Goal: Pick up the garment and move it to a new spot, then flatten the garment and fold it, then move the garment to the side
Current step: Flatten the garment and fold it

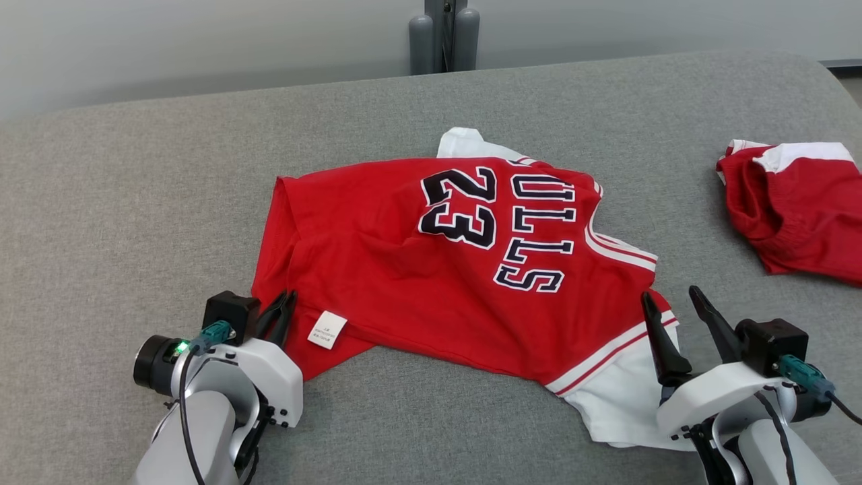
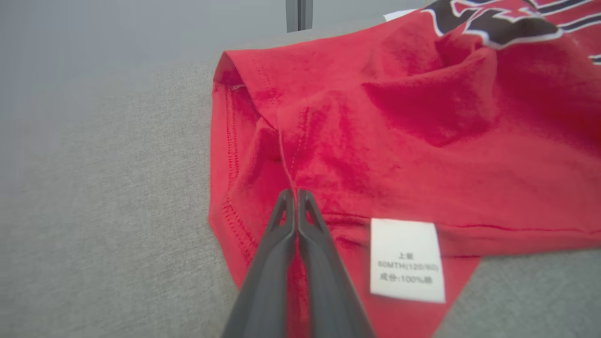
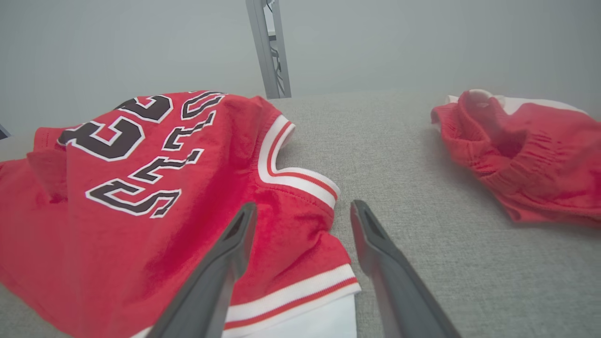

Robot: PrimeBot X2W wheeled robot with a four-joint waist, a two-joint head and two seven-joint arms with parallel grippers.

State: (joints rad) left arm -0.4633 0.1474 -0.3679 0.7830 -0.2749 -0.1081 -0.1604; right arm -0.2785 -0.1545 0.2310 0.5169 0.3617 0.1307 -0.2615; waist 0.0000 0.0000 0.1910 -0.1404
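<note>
Red shorts [image 1: 801, 209]: 3 o'clock, cut off. Red jersey [image 1: 431, 269]: centre of grey surface [image 1: 135, 202]. Left hand [image 1: 288, 296]: clamped on its 8 o'clock hem. Right hand [image 1: 670, 294]: apart, 4 o'clock. Pale wall [image 1: 202, 40].

A table [image 1: 135, 188] covered in grey woven cloth carries two pieces of clothing. A red jersey [image 1: 404, 269] lies rumpled near its middle, with the number 23 and dark lettering facing up and turned sideways. A white label [image 1: 327, 329] rests on the red cloth at the jersey's near left edge. White cloth [image 1: 619, 404] sticks out from under the jersey's near right corner, flat on the grey. Red shorts [image 1: 801, 209] with a white band lie well apart, off to the jersey's right.
</note>
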